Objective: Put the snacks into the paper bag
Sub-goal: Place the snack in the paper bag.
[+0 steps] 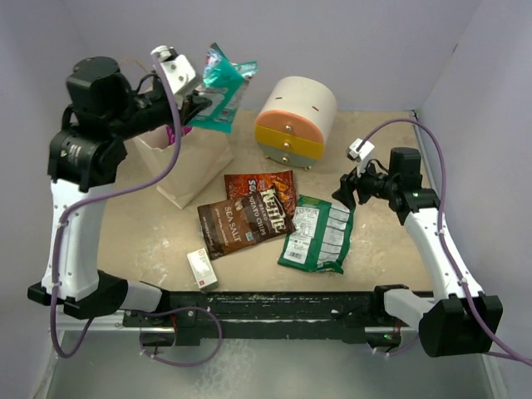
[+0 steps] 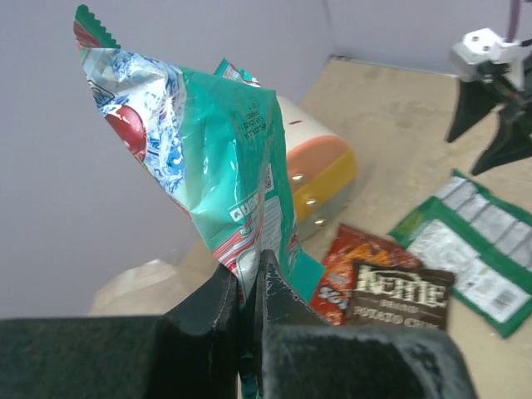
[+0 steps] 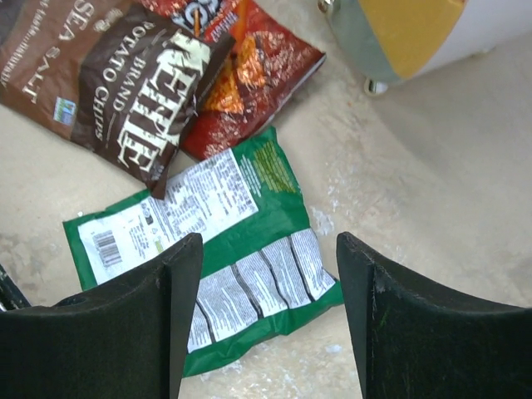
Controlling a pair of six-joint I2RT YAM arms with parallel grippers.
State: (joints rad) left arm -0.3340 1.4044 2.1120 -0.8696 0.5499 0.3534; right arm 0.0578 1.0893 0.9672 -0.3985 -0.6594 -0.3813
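Observation:
High over the cream paper bag (image 1: 199, 170) at the back left, my left gripper (image 1: 197, 104) is shut on the bottom edge of a teal snack packet (image 1: 220, 87). In the left wrist view the packet (image 2: 208, 141) stands up from the pinched jaws of that gripper (image 2: 249, 283). My right gripper (image 1: 345, 193) hangs open above the right end of a green bag with white labels (image 1: 317, 234), holding nothing. The right wrist view shows the green bag (image 3: 216, 199) between the spread fingers of the gripper (image 3: 268, 243). A dark brown chip bag (image 1: 245, 224) overlaps a red-brown one (image 1: 264, 187) mid-table.
A round white, orange and yellow drawer unit (image 1: 295, 120) stands at the back centre, right of the paper bag. A small white box (image 1: 202, 268) lies near the front edge. Purple walls close in the table on three sides.

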